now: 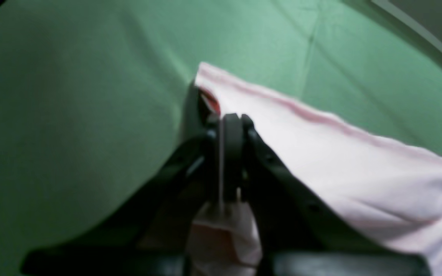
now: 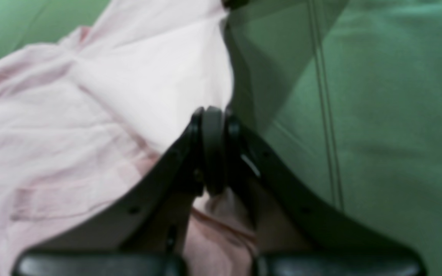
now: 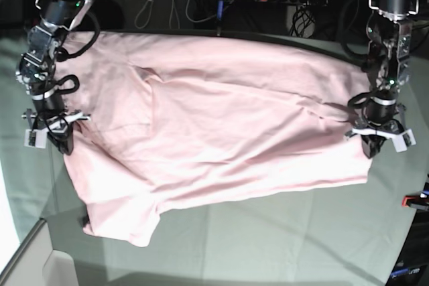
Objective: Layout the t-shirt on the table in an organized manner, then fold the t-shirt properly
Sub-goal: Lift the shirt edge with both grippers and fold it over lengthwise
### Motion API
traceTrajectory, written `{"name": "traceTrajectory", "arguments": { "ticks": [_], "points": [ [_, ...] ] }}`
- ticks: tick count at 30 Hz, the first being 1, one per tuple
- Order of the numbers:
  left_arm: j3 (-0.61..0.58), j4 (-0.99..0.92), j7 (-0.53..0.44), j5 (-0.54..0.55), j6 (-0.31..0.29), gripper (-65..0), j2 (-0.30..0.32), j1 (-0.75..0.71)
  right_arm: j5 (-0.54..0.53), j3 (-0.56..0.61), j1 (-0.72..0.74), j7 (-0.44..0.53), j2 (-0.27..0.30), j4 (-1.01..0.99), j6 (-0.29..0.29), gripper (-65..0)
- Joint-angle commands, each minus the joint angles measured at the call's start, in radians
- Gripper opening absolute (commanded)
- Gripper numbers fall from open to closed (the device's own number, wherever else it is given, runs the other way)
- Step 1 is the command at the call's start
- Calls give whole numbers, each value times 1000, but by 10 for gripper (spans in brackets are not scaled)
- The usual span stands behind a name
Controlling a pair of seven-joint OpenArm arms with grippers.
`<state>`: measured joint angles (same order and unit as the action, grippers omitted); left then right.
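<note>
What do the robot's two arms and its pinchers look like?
Both arms are black and silver-grey metal segments with black cables looping beside them. The left gripper and right gripper have white plastic pieces near the tips. Up close, the fingers are smooth, curved black plastic.

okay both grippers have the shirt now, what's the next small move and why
Probably open the two grippers. The left gripper and right gripper are each shut on an edge of the t-shirt, which lies wrinkled on the table.

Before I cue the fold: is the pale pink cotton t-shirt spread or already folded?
Spread, unfolded: the pale pink cotton t-shirt lies open but wrinkled across the grey-green draped table, pinched at opposite edges.
</note>
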<state>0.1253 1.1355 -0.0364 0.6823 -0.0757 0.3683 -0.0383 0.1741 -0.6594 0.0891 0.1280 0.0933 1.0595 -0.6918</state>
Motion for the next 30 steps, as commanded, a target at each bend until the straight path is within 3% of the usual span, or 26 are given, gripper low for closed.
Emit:
{"name": "traceTrajectory", "arguments": {
  "ticks": [1, 5, 10, 26, 28, 30],
  "points": [
    [6, 16, -27, -3, -5, -650, 16, 8, -25, -3, -5, 31, 13, 31, -6, -650],
    [7, 8, -27, -3, -5, -650, 16, 8, -28, -4, -47, 31, 6, 94, -6, -650],
    [7, 11, -27, 4, -5, -650, 18, 8, -164, 5, -127, 29, 27, 172, -6, -650],
    [7, 5, -26, -5, -9, -645, 36, 11, -218, 7, -231, 25, 36, 189, -6, -650],
    [7, 5, -26, -5, -6, -599, 36, 10, -216, 7, -233, 23, 36, 189, -6, -650],
    [7, 5, -26, -5, -6, -505, 36, 8, -216, 7, -246, 5, 38, 190, -6, -650]
  ]
}}
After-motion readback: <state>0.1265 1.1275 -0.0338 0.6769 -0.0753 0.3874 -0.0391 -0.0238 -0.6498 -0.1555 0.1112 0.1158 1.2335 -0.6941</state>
